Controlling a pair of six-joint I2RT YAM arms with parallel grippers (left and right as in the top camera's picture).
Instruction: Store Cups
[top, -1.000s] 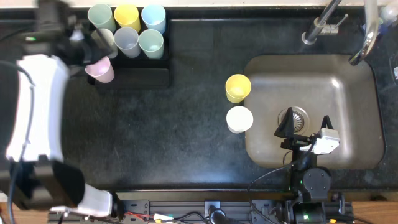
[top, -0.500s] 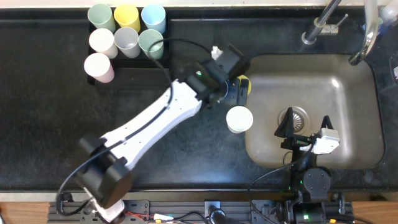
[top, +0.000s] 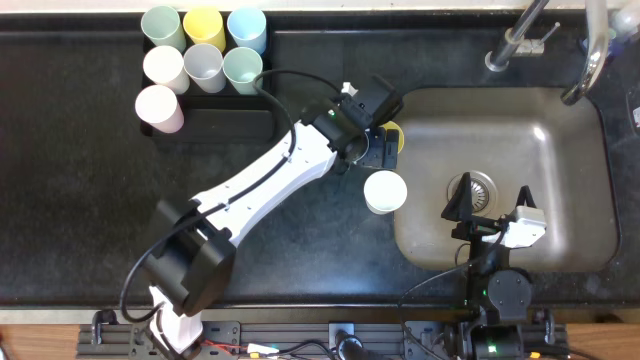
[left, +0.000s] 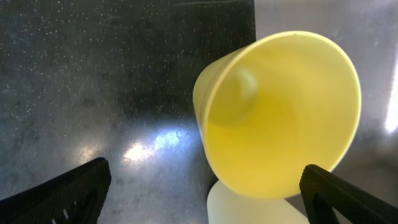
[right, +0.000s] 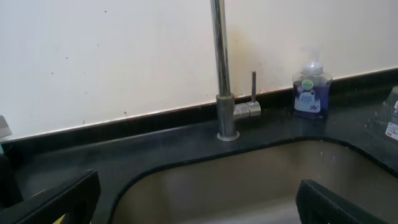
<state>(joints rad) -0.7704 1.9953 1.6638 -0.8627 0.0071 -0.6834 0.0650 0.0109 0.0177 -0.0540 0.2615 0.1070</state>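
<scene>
Cup rack (top: 240, 122) at 11 o'clock, sink (top: 560, 125) at 3. Just off the sink's 9 o'clock rim, far cup (left: 280, 112) stands at 12 o'clock of near cup (top: 385, 191).

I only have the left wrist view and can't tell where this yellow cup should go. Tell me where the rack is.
Observer: The rack sits at the far left of the counter, well away from the yellow cup by the sink.
Operator: Give me its load.
Observer: Six cups fill its two far rows, and a pink cup stands at its near left corner. The rest of that row looks bare.
Operator: Report the right arm.
Observer: The right gripper rests over the sink near the drain, fingers open.
</scene>
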